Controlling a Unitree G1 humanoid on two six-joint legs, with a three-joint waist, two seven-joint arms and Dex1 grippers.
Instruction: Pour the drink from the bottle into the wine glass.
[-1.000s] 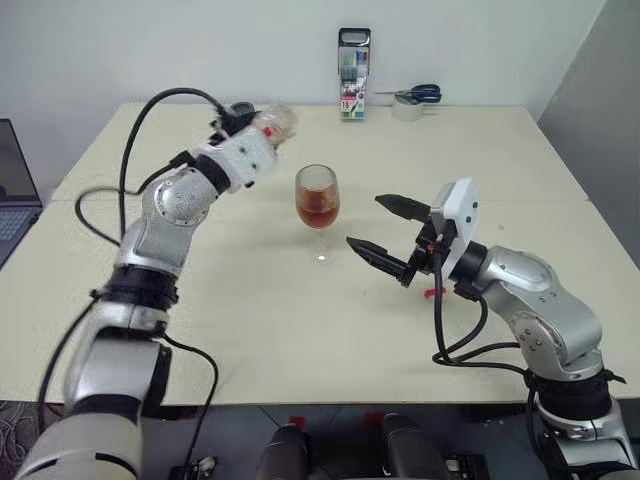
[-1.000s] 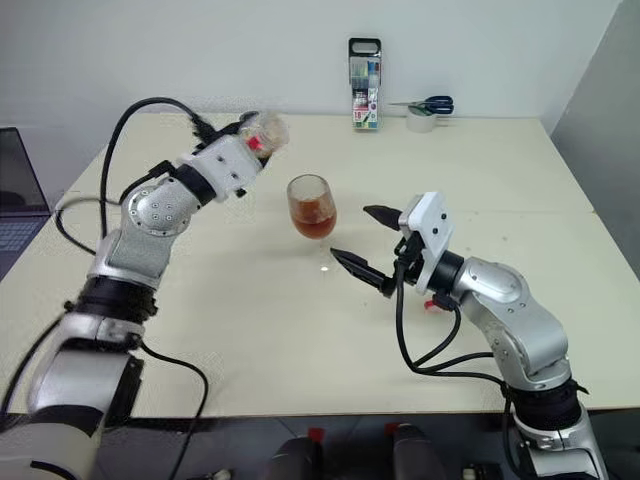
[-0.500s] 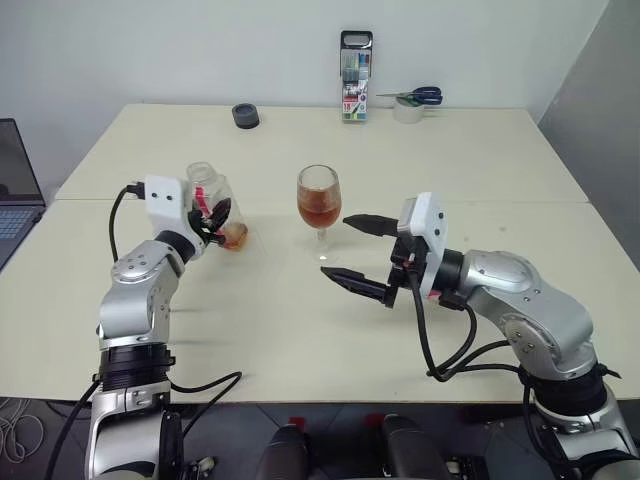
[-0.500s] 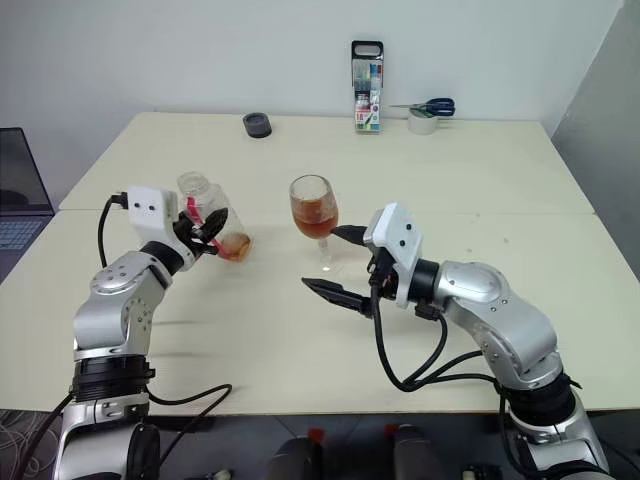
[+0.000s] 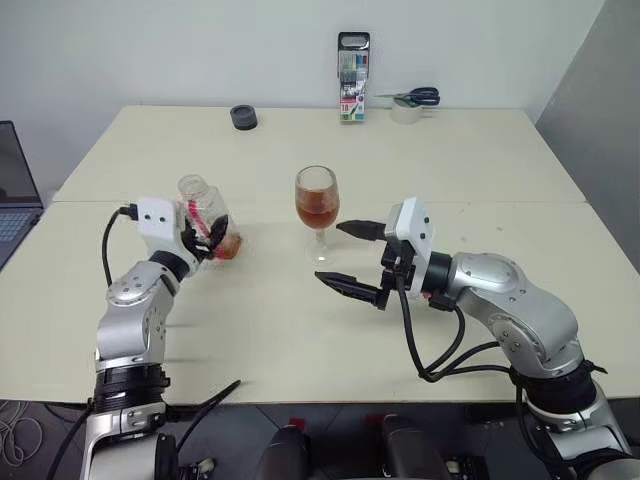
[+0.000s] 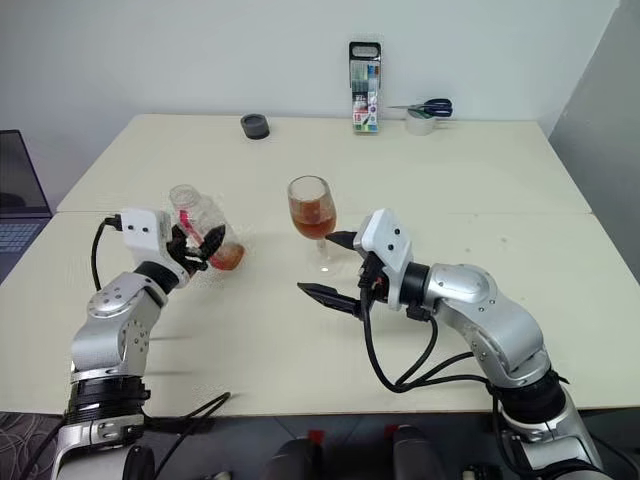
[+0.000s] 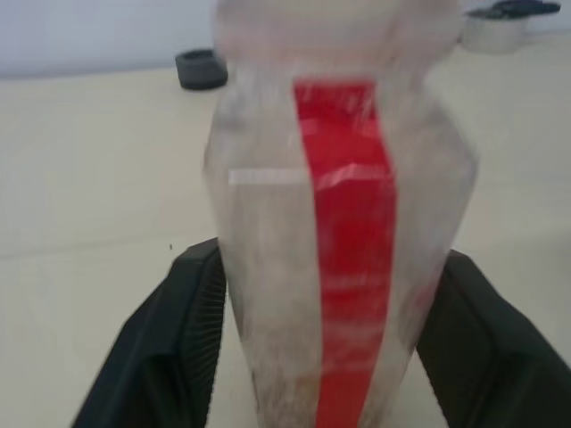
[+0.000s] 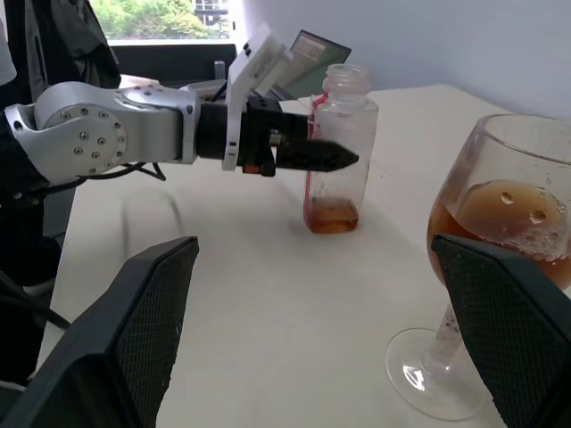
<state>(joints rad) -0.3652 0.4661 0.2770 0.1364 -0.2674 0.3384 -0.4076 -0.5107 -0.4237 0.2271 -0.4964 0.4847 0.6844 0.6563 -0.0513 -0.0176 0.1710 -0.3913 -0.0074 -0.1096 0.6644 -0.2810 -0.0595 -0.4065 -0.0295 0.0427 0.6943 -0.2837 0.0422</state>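
Note:
The wine glass [image 5: 317, 205] stands mid-table, its bowl about half full of amber drink [image 8: 500, 218]. To its left the clear bottle [image 5: 205, 215] with a red label strip [image 7: 343, 232] stands nearly upright on the table. It has no cap, and a little drink [image 8: 333, 214] is left at its bottom. My left gripper [image 5: 213, 237] is opening around the bottle, with a black finger [image 7: 192, 330] on each side. My right gripper [image 5: 330, 253] is open just in front and to the right of the glass, pointing left, with nothing in it.
A marker pack [image 5: 353, 75] stands at the table's far edge, with scissors on a tape roll [image 5: 410, 100] to its right. A dark round item [image 5: 241, 117] lies at the back left. A laptop [image 5: 12, 190] sits beyond the table's left side.
My left arm came down and back from beside the glass, turning the tilted bottle upright onto the table to the left. My right gripper edged left toward the glass.

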